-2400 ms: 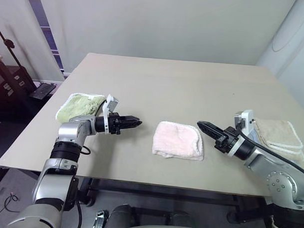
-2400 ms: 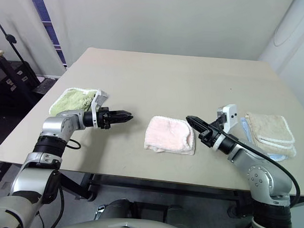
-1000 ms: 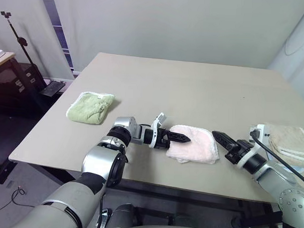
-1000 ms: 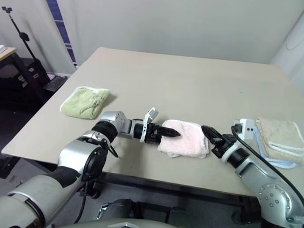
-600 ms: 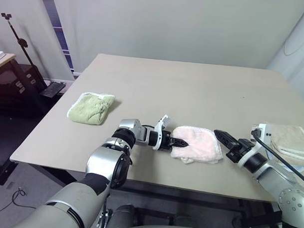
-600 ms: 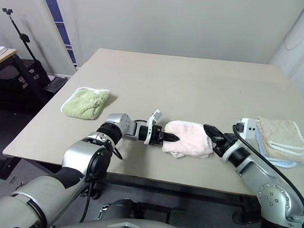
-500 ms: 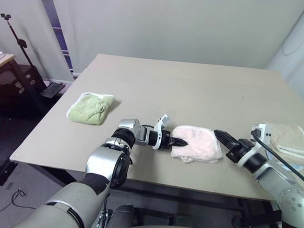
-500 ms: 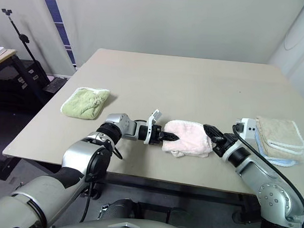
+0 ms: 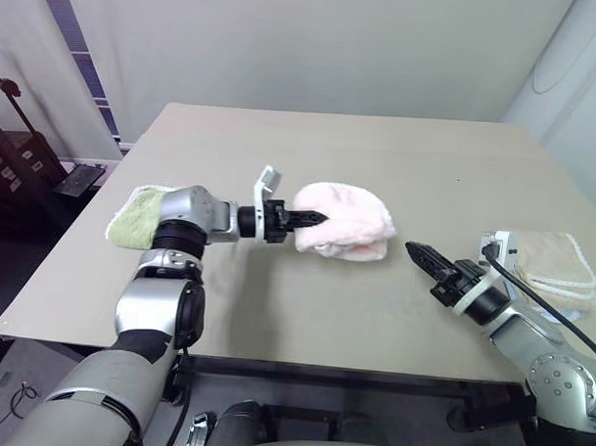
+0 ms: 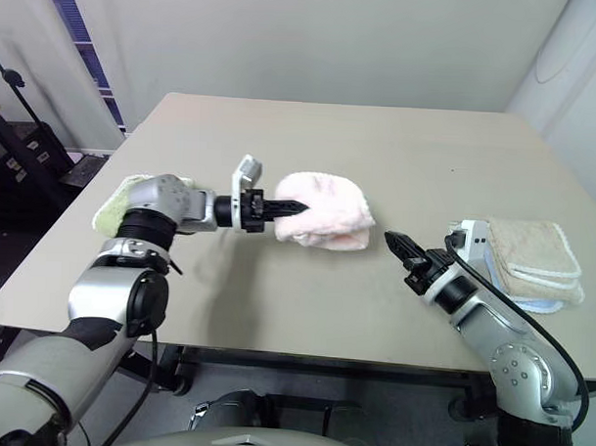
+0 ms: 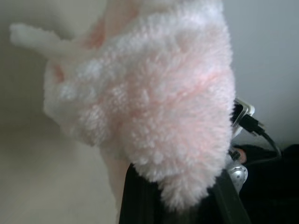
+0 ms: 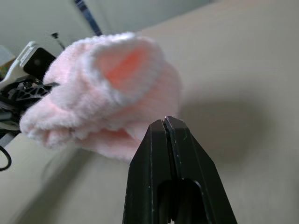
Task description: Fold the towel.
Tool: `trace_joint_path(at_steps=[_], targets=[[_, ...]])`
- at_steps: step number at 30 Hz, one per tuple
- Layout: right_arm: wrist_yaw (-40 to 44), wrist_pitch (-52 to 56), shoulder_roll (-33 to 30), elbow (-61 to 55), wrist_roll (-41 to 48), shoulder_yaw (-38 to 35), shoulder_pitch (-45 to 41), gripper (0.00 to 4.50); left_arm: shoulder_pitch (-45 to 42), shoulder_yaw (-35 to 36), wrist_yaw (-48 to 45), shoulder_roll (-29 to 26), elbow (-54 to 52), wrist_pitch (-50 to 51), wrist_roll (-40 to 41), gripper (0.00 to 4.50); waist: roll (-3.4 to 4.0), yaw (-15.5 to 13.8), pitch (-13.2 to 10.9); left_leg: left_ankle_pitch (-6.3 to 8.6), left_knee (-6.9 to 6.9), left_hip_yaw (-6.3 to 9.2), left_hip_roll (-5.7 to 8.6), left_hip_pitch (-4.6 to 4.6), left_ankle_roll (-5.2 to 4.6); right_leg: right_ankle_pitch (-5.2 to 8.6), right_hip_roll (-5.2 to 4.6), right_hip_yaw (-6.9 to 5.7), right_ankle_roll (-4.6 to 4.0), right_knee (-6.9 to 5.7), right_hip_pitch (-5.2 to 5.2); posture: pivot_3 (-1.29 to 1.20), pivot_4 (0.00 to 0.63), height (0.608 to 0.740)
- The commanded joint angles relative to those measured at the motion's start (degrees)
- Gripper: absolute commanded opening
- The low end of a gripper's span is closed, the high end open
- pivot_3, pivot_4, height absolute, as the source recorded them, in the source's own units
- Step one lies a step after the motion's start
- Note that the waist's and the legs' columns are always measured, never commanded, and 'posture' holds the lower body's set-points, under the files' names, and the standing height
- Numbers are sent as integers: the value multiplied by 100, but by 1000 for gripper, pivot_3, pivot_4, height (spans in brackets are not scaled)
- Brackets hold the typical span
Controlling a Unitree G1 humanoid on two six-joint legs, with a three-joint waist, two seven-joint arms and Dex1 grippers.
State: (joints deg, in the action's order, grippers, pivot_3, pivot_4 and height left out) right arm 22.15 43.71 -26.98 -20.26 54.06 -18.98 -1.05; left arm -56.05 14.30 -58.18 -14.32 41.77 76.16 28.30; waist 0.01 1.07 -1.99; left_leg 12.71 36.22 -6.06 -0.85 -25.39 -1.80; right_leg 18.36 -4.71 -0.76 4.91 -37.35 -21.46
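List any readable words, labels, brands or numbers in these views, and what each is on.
None can be read.
The pink towel, the green towel and the beige stack carry no legible tag or print.
The left gripper, the right gripper and the table bear no readable marking.

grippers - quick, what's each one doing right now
Left gripper: shut on the pink towel, lifted off the table.
Right gripper: shut, holding nothing, apart from the towel.
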Motion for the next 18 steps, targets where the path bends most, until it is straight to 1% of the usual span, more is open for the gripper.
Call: trace_joint_path(at_steps=[1, 3, 7, 11, 15, 18], targets=[[226, -76, -38, 211, -136, 160, -258, 0, 303, 822, 636, -91, -1126, -26, 518, 15, 0, -25, 0, -1, -5, 1, 0, 0, 1, -2, 0, -1, 4, 0, -1, 0, 0, 740], [353, -76, -27, 379, -260, 340, -403, 0, 523, 1479, 1145, -113, -1524, -183, 750, 15, -1, -20, -1, -1, -5, 1, 0, 0, 1, -5, 0, -1, 11, 0, -3, 0, 0, 740], [604, -69, -9, 688, -429, 625, -713, 0, 846, 2571, 1994, -161, -2454, 27, 1349, 15, -2, -1, -1, 0, 1, 1, 0, 1, 9, -6, 0, -1, 12, -2, 1, 0, 0, 740], [844, -83, -9, 1025, -593, 821, -1024, 0, 1226, 3206, 2550, -182, -3388, 248, 1929, 15, -3, 4, -1, 3, 6, 0, 1, 7, 17, -7, 1, -1, 13, -7, 9, 0, 0, 740], [1042, -95, 51, 1252, -751, 996, -1264, 0, 1540, 3725, 3244, -314, -3638, 94, 2130, 15, -6, -23, 1, -2, 9, 0, 2, 11, 23, -7, 2, -5, 12, -16, 13, 0, 0, 740], [1156, -94, 107, 1351, -841, 1081, -1356, 0, 1676, 4204, 3785, -464, -3434, 75, 2300, 15, -11, -10, 3, -5, 11, 0, 2, 13, 24, -7, 4, -5, 11, -22, 13, 0, 0, 740]])
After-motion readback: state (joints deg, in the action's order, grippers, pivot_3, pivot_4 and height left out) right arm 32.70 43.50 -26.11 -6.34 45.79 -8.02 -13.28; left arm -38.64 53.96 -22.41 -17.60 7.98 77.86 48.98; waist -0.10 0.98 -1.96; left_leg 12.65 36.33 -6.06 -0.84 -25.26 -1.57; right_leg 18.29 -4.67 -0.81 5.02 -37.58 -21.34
